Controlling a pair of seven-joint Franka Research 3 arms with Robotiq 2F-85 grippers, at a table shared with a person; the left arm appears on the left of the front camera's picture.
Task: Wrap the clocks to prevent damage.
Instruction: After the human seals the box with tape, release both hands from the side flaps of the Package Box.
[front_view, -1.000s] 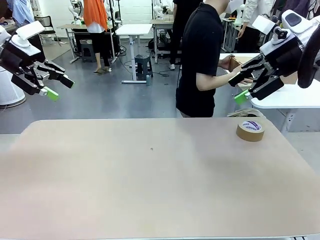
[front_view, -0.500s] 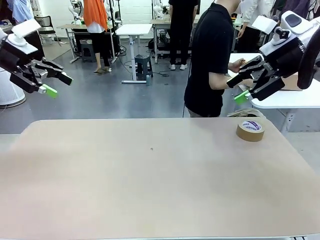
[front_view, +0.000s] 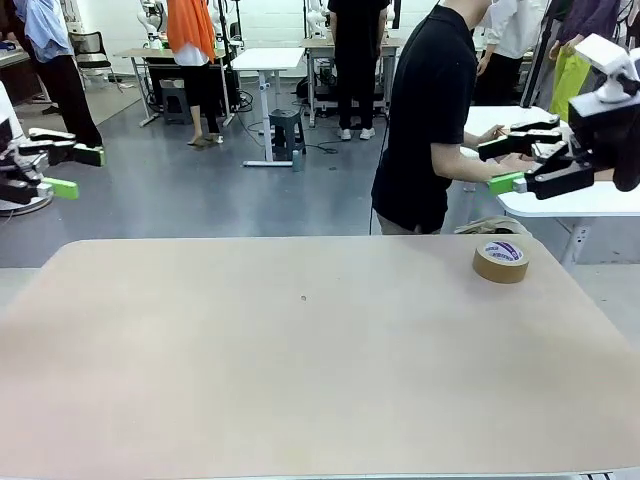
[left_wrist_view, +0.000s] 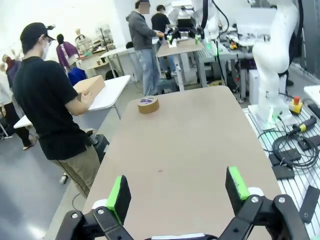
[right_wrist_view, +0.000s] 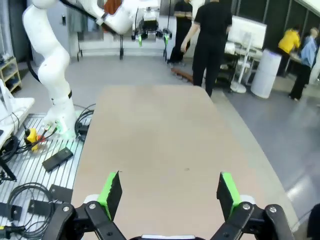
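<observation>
Beige tabletop (front_view: 300, 350) stretches wide under both arms, and up at its left edge the left gripper (front_view: 62, 170) hangs high with its green pads spread wide, nothing between them; across on the other side the right gripper (front_view: 515, 165) is just as wide apart and just as empty, raised beyond the table's far right corner. Moving outward, a roll of brown tape (front_view: 500, 261) sits flat near the far right corner of the table. No clock is on the table to be wrapped. Beyond the far edge, a person in a black shirt (front_view: 425, 120) faces a white side table (left_wrist_view: 107, 95) and has hands on a cardboard box (left_wrist_view: 90, 85); what it holds cannot be told. The sensible play, judging from this, is patience: both arms holding clear and high until clocks and wrapping arrive, leaving the middle of the table free for laying them down.
</observation>
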